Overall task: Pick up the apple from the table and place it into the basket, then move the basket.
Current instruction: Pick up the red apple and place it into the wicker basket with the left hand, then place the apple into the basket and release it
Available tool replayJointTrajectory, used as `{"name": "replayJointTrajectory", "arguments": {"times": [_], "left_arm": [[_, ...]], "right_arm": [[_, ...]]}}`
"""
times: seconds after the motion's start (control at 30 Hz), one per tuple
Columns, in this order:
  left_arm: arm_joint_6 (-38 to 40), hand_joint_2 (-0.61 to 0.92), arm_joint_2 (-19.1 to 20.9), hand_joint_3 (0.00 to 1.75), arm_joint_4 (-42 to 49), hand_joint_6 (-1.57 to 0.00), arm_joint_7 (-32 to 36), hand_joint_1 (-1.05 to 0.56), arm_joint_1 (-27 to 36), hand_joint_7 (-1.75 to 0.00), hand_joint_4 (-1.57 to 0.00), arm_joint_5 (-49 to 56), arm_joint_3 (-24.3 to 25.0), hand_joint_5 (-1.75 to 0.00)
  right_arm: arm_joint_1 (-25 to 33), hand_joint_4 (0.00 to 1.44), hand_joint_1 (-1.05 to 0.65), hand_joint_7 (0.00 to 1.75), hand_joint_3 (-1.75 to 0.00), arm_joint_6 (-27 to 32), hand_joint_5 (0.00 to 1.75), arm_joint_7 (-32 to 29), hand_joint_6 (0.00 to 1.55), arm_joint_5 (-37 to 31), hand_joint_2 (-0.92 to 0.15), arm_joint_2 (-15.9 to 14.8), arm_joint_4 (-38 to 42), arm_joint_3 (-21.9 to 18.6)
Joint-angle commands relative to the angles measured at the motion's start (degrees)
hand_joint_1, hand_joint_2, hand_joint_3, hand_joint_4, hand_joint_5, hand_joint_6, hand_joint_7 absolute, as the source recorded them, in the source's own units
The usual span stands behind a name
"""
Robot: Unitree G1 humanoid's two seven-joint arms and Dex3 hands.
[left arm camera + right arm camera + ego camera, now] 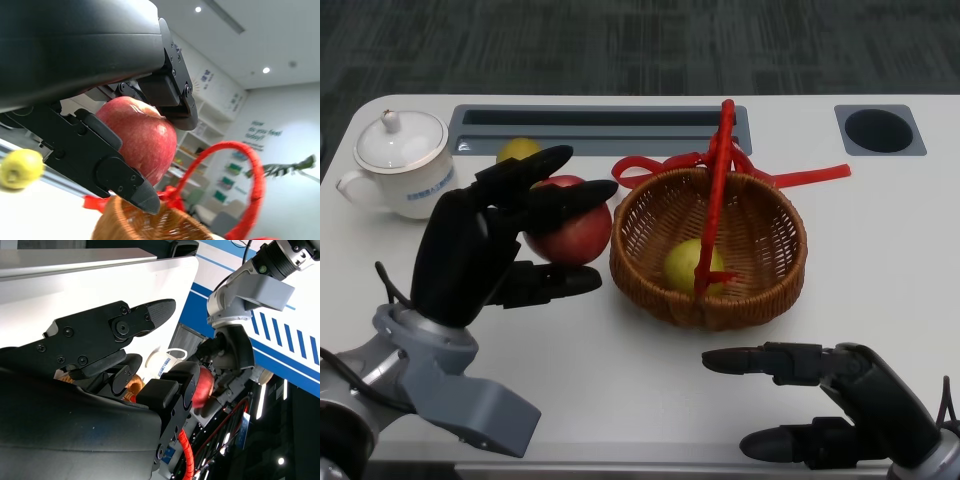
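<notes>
The white surface [620, 370] has a grey recessed tray along its far edge and a round black port at the far right, with dark carpet beyond. A white lidded mug [398, 160] stands far left. The apple [570, 225], red and glossy with a paler patch, is gripped in the left hand [495, 240], just left of the wicker basket [720, 255], whose red handle stands upright. A yellow-green fruit [688, 265] lies inside the basket; another [518, 150] sits half hidden behind the fingers. The right hand [820, 400] hovers near the front edge, fingers apart, holding nothing, partly cut off.
</notes>
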Motion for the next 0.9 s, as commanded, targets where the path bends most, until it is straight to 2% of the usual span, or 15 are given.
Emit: {"name": "replayJointTrajectory", "arguments": {"times": [0.03,0.23,0.53,0.9], "left_arm": [[-2.2,0.86,-1.3,0.0,-1.6,-1.05,-3.7,-0.25,-0.6,-0.01,-1.16,-3.4,1.5,-0.01],[-3.4,0.82,-5.0,0.0,-1.0,-1.09,-9.8,-0.2,-3.7,-0.02,-1.2,-6.6,2.5,-0.02],[-4.9,0.76,-11.0,0.0,7.7,-1.14,-18.5,-0.05,-9.0,-0.02,-1.25,-11.3,3.8,-0.03],[-0.9,0.79,-15.2,0.01,16.6,-1.12,-25.1,-0.07,-12.9,0.0,-1.24,-14.3,6.2,-0.01]], "right_arm": [[-0.4,0.81,-0.48,0.0,0.0,-0.5,0.0,-0.1,0.75,0.6,-0.87,-0.3,0.8,0.0],[-0.4,0.81,-0.48,0.0,0.0,-1.0,0.0,-0.5,0.74,0.5,-0.87,-0.1,0.9,-0.1],[0.3,0.81,-0.48,0.0,0.0,-0.5,0.0,-1.0,0.75,0.5,-0.87,-0.2,0.1,-0.2],[1.4,0.81,-0.48,0.0,0.0,-0.7,0.0,-2.5,0.75,-0.3,-0.86,-0.2,-1.5,-0.2]]}}
